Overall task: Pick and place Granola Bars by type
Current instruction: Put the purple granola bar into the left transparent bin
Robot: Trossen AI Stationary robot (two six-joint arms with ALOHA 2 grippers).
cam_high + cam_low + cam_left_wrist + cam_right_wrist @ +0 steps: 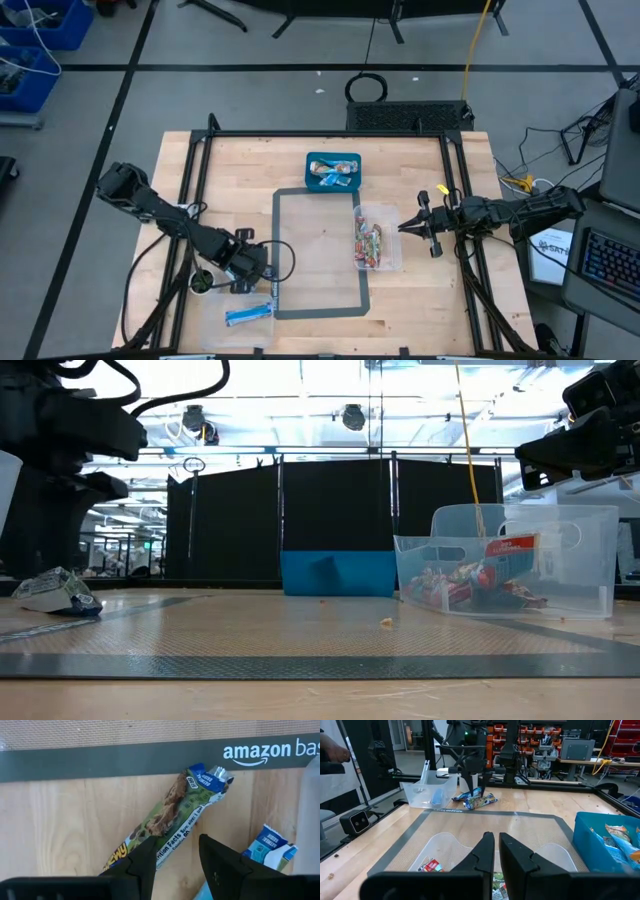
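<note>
Over blue granola bar (172,812), left tool (176,851) half-open

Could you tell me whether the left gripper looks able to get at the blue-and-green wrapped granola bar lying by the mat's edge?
Probably yes: the left gripper hangs open right over the blue-and-green wrapped granola bar, a finger on either side, nothing between them.

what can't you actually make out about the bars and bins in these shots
- How many bars fill the blue plastic bin: too small in the high view, cut by the edge in the right wrist view.
- Lower end of the blue-and-green wrapped granola bar: hidden behind the left gripper in the left wrist view.
- Red-wrapped bars in the clear plastic bin: blurred through its wall in the low view.
</note>
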